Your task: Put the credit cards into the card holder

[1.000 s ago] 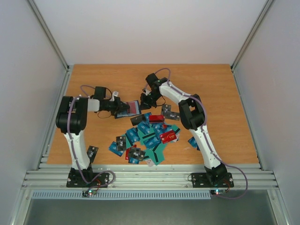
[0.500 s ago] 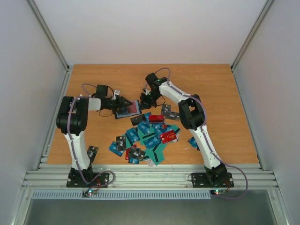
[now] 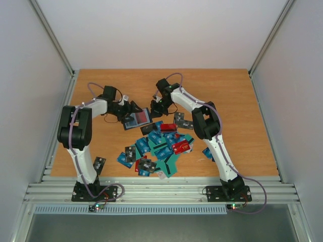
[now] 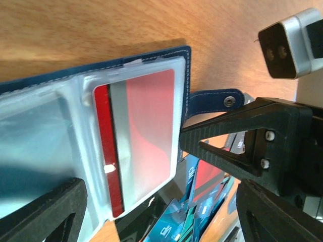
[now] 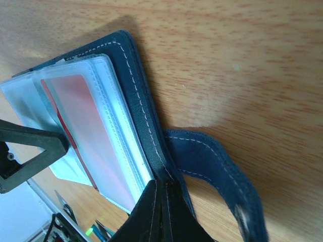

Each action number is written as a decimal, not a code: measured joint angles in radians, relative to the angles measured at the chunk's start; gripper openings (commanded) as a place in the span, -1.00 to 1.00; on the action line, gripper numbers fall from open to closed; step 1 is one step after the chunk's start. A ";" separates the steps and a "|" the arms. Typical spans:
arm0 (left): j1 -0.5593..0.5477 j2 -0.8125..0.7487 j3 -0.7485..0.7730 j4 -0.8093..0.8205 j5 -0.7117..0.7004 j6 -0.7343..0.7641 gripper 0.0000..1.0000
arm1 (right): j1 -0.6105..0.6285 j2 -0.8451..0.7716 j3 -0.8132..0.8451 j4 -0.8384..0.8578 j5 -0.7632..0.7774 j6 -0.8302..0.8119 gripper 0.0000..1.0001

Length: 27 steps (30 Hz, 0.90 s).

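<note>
One red card (image 4: 146, 131) is sitting in a clear sleeve (image 4: 101, 85) of the card holder (image 3: 137, 119), which is lying open on the counter (image 3: 227, 96); the neighbouring sleeve is appearing empty. Loose credit cards (image 3: 161, 146) are lying heaped near it, likely light, stiff and slick, best pinched by an overhanging edge. Left tool (image 3: 133, 107) is standing open at the holder, gripping nothing. Right tool (image 5: 160, 189) is closed, tips bearing on the floppy cover's edge by the strap (image 5: 212, 166).

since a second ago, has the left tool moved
Yes. The left tool has risen a little and has opened beside the card holder.
</note>
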<state>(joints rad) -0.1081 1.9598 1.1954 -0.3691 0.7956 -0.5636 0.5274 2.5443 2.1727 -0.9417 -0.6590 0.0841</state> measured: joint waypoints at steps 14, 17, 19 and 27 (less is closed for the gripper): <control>-0.027 0.035 0.086 -0.117 -0.064 0.052 0.34 | 0.000 0.000 0.002 0.007 -0.001 0.001 -0.97; -0.035 0.060 0.108 -0.118 -0.064 0.051 0.32 | 0.000 0.000 0.002 0.007 -0.001 0.001 -0.98; -0.039 0.071 0.121 -0.121 -0.065 0.048 0.30 | 0.000 0.000 0.002 0.007 -0.001 0.001 -0.98; -0.060 0.092 0.154 -0.128 -0.077 0.032 0.27 | 0.000 0.000 0.002 0.005 0.000 0.000 -0.97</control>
<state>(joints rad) -0.1677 2.0514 1.3499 -0.4969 0.7189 -0.5316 0.5274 2.5443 2.1742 -0.9367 -0.6594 0.0841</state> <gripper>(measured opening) 0.638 0.013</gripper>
